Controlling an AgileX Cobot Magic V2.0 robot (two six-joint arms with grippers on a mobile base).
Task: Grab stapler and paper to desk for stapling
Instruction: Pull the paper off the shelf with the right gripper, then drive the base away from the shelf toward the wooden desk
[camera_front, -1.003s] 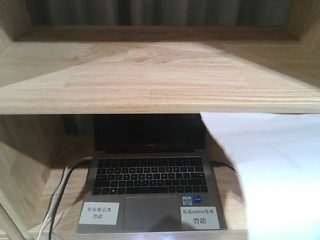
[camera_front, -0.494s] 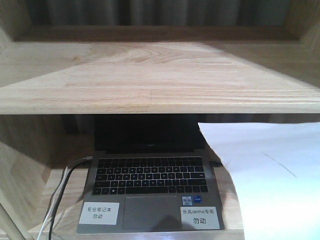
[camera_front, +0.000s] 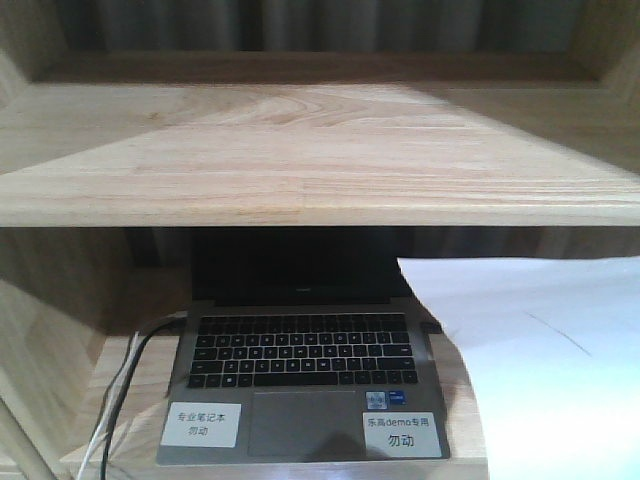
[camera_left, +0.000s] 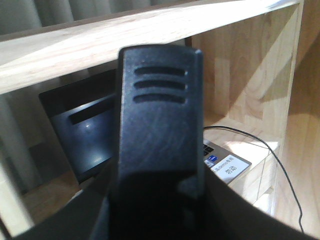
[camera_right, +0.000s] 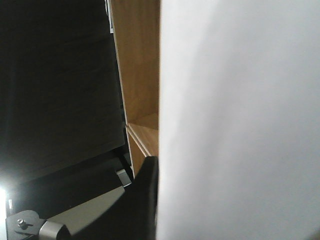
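Observation:
The black stapler (camera_left: 160, 115) fills the middle of the left wrist view, its ribbed end pointing up. My left gripper (camera_left: 155, 212) is shut on its lower part, and the jaws are dark and mostly hidden. The white paper (camera_front: 540, 370) hangs in the air at the lower right of the front view, with a thin pencil line on it. In the right wrist view the paper (camera_right: 240, 120) covers the right half. My right gripper (camera_right: 157, 200) is shut on the sheet's edge, with one black finger (camera_right: 142, 200) showing. The desk is out of view.
A light wooden shelf unit (camera_front: 300, 150) stands straight ahead. An open laptop (camera_front: 305, 390) with two white labels (camera_front: 201, 424) sits in its lower bay, and cables (camera_front: 120, 390) run off its left side. The laptop (camera_left: 75, 135) and shelf side wall (camera_left: 250, 85) also show behind the stapler.
The paper's top edge has dropped from just under the shelf board to lower in the front view, uncovering the bay's back. The laptop has barely shifted in view.

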